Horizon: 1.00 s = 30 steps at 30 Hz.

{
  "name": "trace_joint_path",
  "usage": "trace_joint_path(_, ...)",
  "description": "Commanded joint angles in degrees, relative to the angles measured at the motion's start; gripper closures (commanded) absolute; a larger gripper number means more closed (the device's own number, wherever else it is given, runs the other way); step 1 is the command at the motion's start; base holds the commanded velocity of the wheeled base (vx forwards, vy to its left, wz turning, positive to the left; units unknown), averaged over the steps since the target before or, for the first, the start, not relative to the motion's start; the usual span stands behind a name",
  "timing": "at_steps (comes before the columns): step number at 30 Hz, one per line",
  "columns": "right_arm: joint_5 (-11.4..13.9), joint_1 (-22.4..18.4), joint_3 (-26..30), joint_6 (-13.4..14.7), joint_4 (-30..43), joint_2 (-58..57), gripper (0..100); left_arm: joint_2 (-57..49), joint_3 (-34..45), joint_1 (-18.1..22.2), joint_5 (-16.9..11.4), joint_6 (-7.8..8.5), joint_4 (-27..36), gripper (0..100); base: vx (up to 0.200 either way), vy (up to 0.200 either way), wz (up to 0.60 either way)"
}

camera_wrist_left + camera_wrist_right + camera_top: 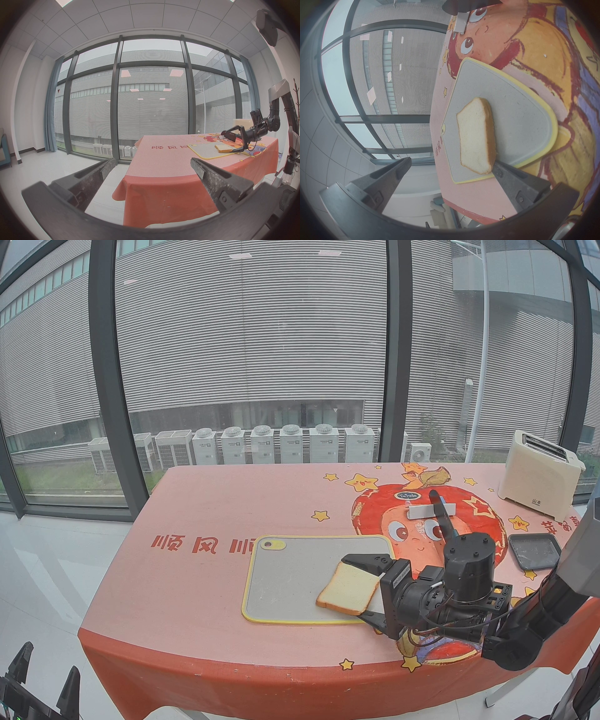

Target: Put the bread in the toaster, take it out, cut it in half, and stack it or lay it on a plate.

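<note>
The right pincer [354, 587] is spread wide and grips nothing. Its two dark fingers straddle a pale, tan-crusted slice of bread [475, 136]. The finger [515, 184] on the robot's side appears to touch the slice's nearest corner, while the far finger stands well apart from it. The slice lies broad face up between the fingers, on the corner of a grey plastic cutting board with a yellow rim [284, 580] that is nearest the pincer. The slice's long axis runs roughly along the fingers, outward from the palm, with its rounded end pointing away from the wrist. Beyond the pincer's wrist, farther back on the orange printed tablecloth [206, 509], lies a black-handled knife with a grey blade [431, 510]. A dark square plate [534, 550] sits to the wrist's right. A cream toaster [540, 474] stands behind that plate. Well apart to the left, off the table's front, the left pincer [42, 677] hangs spread and empty.
</note>
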Motion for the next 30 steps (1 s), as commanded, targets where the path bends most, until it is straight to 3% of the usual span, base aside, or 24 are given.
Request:
trace_joint_path(1,0.1,0.6,0.0,0.0,1.7,-0.8,0,0.0,1.0,0.0,0.0,-0.02,0.0,0,0.000,0.000,0.00)
trace_joint_path(8,0.2,3.3,1.0,-0.3,3.8,-3.5,0,0.0,1.0,0.0,0.0,-0.02,0.0,0,0.000,0.000,0.00)
trace_joint_path(26,0.8,3.8,1.0,-0.7,7.7,-9.6,0,0.0,1.0,0.0,0.0,-0.02,0.0,0,0.000,0.000,0.00)
trace_joint_path(30,1.1,6.1,1.1,-1.5,11.8,-10.6,0,0.0,1.0,0.0,0.0,-0.02,0.0,0,0.000,0.000,0.00)
